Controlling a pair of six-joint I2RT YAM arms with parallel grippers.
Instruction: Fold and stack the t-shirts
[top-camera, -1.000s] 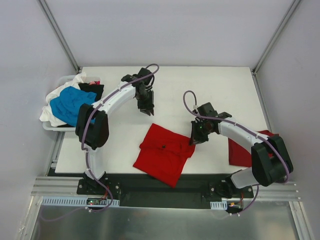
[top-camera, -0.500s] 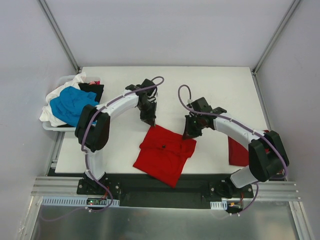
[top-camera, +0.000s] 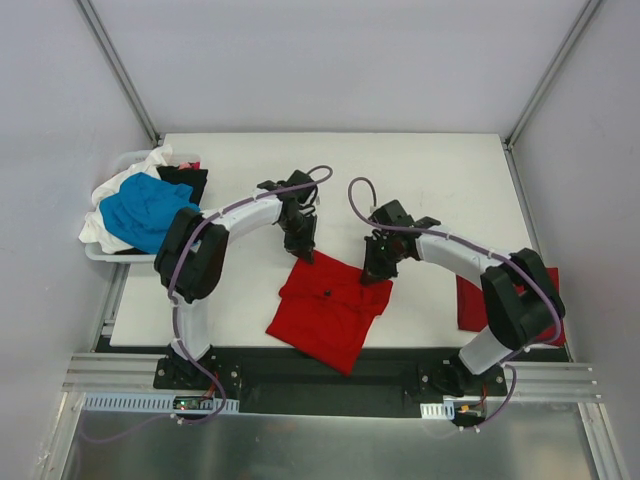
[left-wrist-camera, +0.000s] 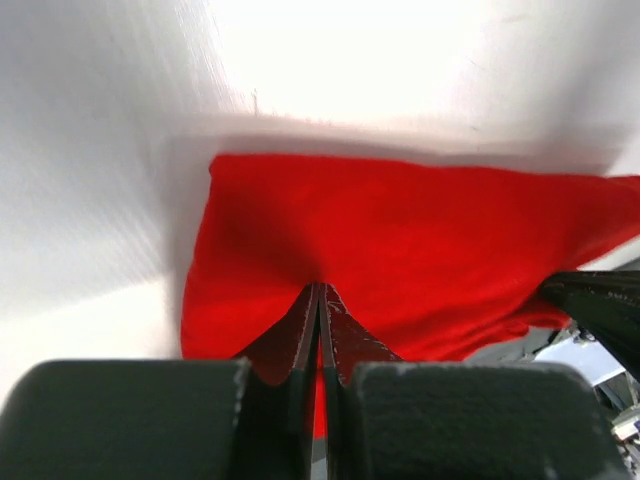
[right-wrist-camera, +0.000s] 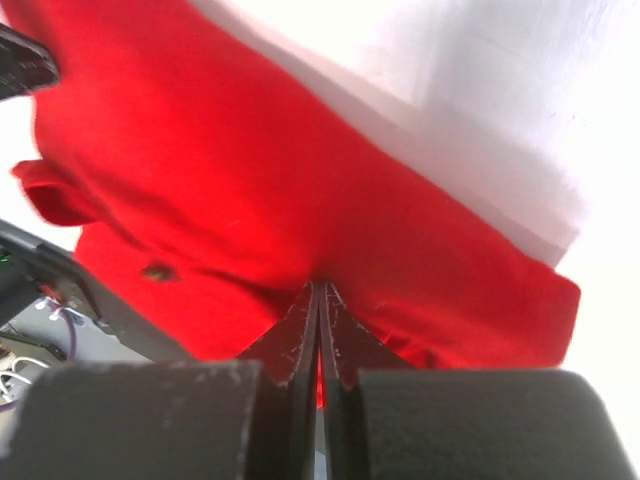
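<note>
A red t-shirt (top-camera: 330, 310) lies partly folded and a little skewed on the white table (top-camera: 420, 170), near the front edge and between the two arms. The left gripper (top-camera: 306, 254) is down at the shirt's far left corner. Its wrist view shows the two fingers pressed together, with the red cloth lying below their tips. The right gripper (top-camera: 373, 272) sits at the far right corner of the same shirt and is likewise closed, holding nothing. In its wrist view, red fabric lies beneath the closed fingers. The two grippers are at the shirt's far edge, toward opposite ends, near each other but apart. The near part of the shirt lies flat on the table, with one corner reaching out over the dark rail at the front. A folded red shirt (top-camera: 472, 302) rests at the right edge of the table, partly hidden behind the right arm. At the left edge stands a white bin (top-camera: 118, 257) piled with loose clothes — a blue shirt (top-camera: 140, 212) on top, a white shirt (top-camera: 108, 192) spilling over the side, and a black shirt (top-camera: 186, 180) toward the back.
</note>
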